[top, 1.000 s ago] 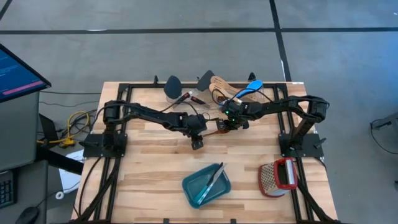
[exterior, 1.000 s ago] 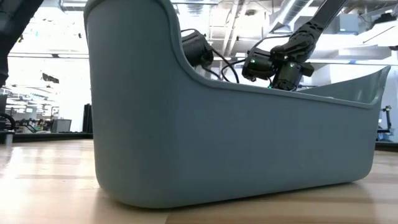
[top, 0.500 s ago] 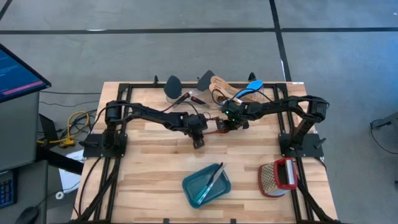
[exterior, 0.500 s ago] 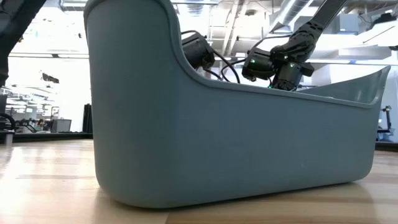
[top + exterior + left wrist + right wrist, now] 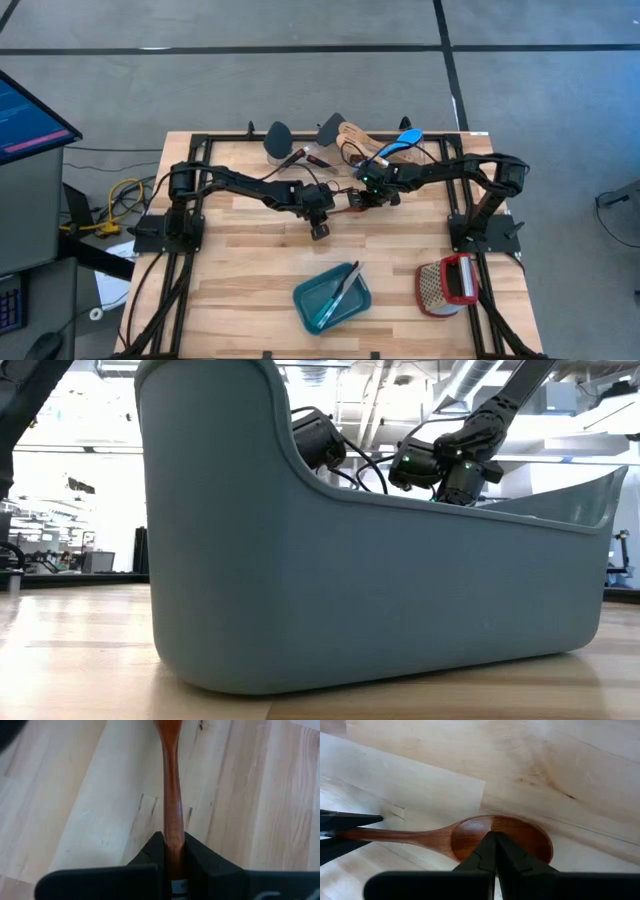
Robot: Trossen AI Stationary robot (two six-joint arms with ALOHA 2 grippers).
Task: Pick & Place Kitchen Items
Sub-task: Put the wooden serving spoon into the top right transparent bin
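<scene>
A brown wooden spoon lies mid-table between my two grippers, its bowl toward the table's right and its handle toward the left. My left gripper is shut on the handle. My right gripper is shut, its tips over the bowl. At the table's far edge lies a heap of other kitchen items: black spatulas, pale slotted wooden spatulas and a blue spoon. My left gripper pinches the two sides of the spoon's handle between its fingers, near the handle's free end. The fingers slant down from the table's left, and the handle runs straight on ahead of them. My right gripper's shut fingertips are over the middle of the bowl, pointing down. The fingers hide the spot, so I cannot tell whether they touch it.
A teal bin with a slim utensil in it sits near the table's front edge; it fills the low view. A red-and-white grater lies at the front right. Bare wood lies to the front left.
My left gripper has shut on the spoon's handle. Both arms have stayed nearly where they were, and the spoon has kept its place.
</scene>
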